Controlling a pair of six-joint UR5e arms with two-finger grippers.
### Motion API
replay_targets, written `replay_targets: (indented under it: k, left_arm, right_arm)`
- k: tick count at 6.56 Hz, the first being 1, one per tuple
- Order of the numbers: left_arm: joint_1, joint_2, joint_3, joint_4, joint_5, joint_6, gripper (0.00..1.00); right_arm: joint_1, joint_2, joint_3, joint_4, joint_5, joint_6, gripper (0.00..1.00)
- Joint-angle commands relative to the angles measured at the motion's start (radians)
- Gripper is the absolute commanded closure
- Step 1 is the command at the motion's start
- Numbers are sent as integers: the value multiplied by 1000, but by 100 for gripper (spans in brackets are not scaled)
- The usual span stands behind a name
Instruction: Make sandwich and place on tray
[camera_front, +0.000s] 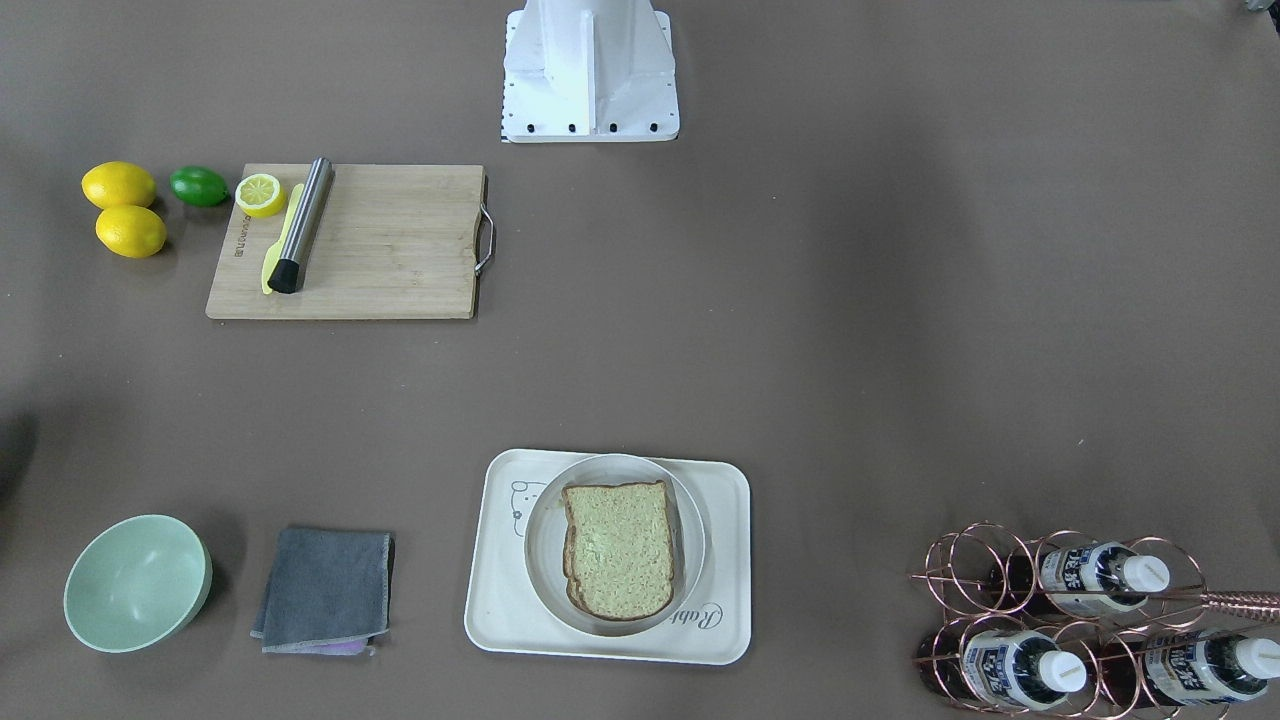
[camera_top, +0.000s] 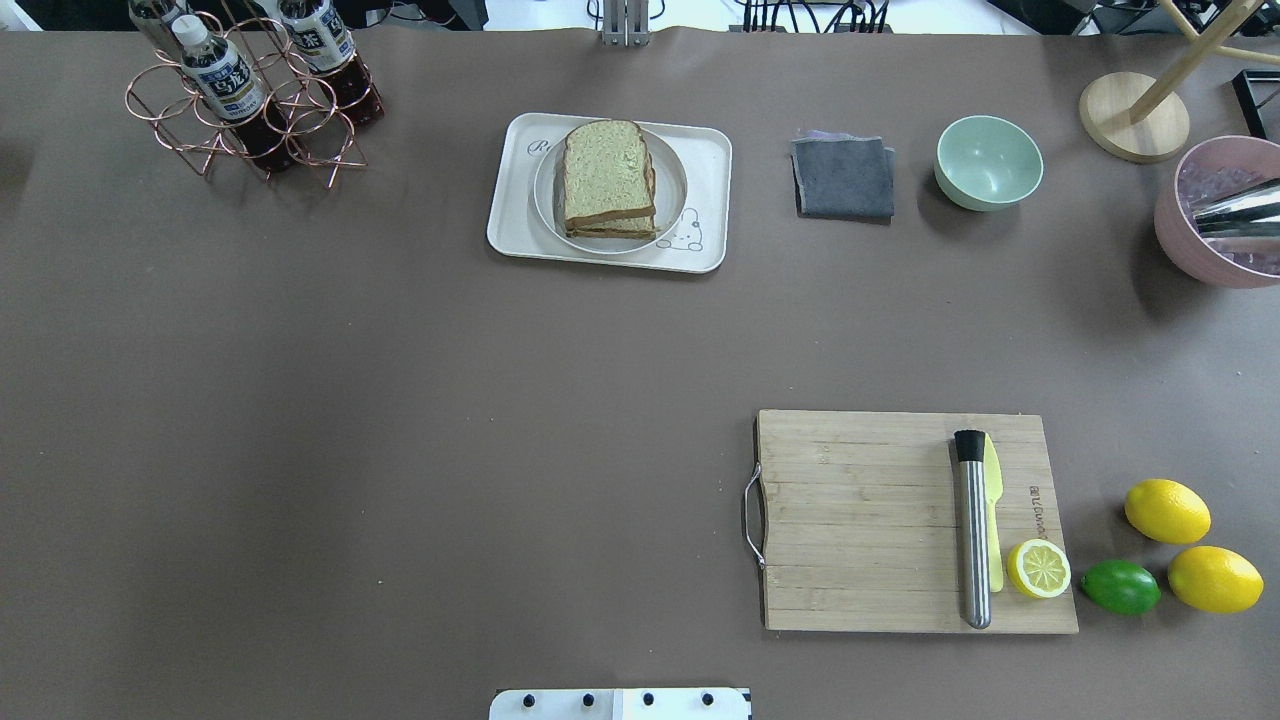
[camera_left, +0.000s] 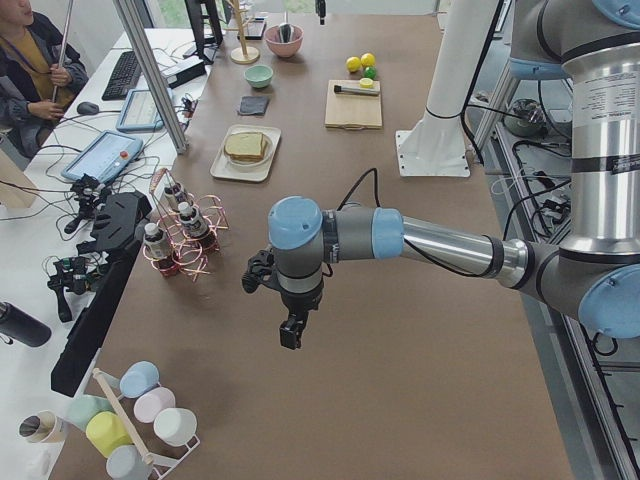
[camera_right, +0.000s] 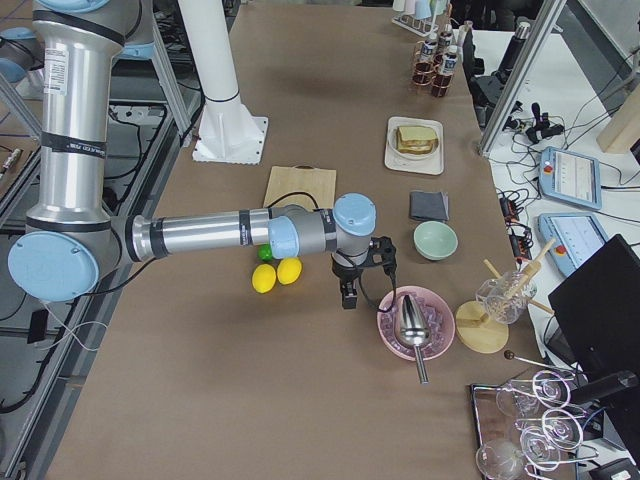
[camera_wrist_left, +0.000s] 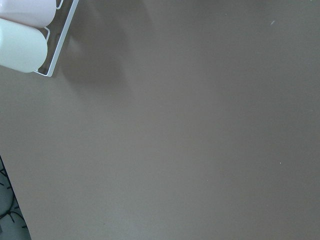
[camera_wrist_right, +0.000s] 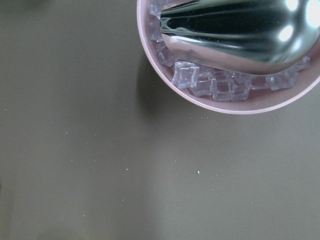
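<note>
Sandwich (camera_front: 618, 548) lies on plate (camera_front: 543, 545) on tray (camera_front: 500, 600); left claw (camera_left: 289, 338), right claw (camera_right: 347, 296): state unclear.

**Robotics lab bench dressed as a kitchen**

Setting: a research lab.
- Two grey-and-blue industrial arms, the left arm (camera_left: 440, 245) and the right arm (camera_right: 200, 238), reach over one long table (camera_top: 400, 400) under a plain brown covering.
- A white pedestal (camera_front: 590, 70) stands on the table, with bolt heads along its foot.
- Aluminium frame posts (camera_left: 150, 70) run along the table's side.
- A white side bench carries a keyboard (camera_left: 125, 72), touchscreen pendants (camera_left: 105, 155) and loose cables (camera_left: 75, 200). An operator (camera_left: 35, 55) sits at it.
- Kitchen items are laid out well apart, like props: a sandwich (camera_top: 607, 175) on a plate (camera_top: 672, 180) on a tray (camera_top: 510, 220), a cutting board (camera_top: 860, 520), lemons (camera_top: 1167, 510) and a wire bottle rack (camera_top: 250, 110).
</note>
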Motion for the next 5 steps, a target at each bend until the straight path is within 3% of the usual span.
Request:
replay_targets:
  k: [1,3,5]
  left_arm:
    - [3,2,25,-9,-2,-105,3]
    - [11,-63,134,-62,-3,-116,3]
    - [18,-61,142,-75,-3,-127,3]
  right_arm:
    - [34,-12,0,0,1,-15,0]
    - [40,-12,2,-1,1,-15,0]
    - [45,-32,-1,3,-3,-16,0]
